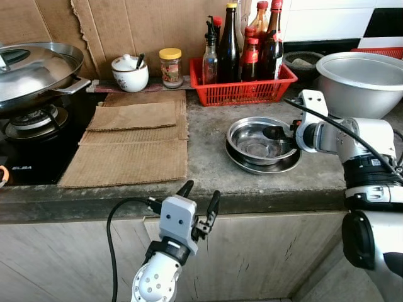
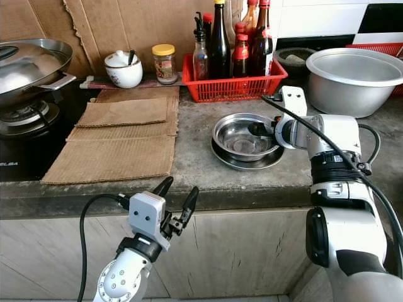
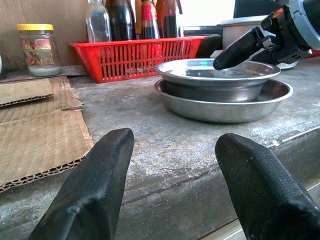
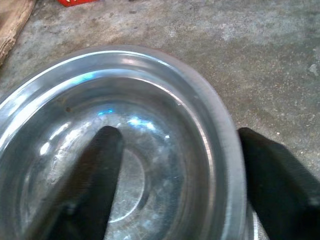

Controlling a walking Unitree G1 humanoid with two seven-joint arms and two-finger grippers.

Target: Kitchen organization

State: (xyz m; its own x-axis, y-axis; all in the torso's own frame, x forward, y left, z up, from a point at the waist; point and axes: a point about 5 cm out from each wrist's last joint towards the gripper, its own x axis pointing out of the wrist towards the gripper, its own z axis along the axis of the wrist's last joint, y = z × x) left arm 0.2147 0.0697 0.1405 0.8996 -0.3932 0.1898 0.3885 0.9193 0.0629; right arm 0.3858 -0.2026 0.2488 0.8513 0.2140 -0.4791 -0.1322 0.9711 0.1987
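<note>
Nearest to me, the left gripper (image 1: 200, 197) is hovering at the counter's (image 1: 208, 160) front edge, its fingers spread wide and holding nothing. Just past it, sheets of cardboard (image 1: 129, 148) are lying flat on the counter, beside a black stove (image 1: 28, 135) where a lidded wok (image 1: 34, 72) is sitting on the burner. To the right, a steel bowl (image 1: 258, 138) is resting inside a shallow steel plate (image 1: 263, 162), both looking empty. The right gripper (image 4: 177, 185) is reaching in from the right and straddling the bowl's right rim, one finger inside the bowl and the other outside, fingers apart and not yet closed on it. Farther back, a red basket (image 1: 242, 88) is holding several dark bottles (image 1: 228, 44). Left of it, a yellow-lidded jar (image 1: 170, 67) and a white lidded pot (image 1: 130, 72) are standing against the cardboard-covered wall. At the far right, a big metal basin (image 1: 362, 82) is sitting well behind the arm.
</note>
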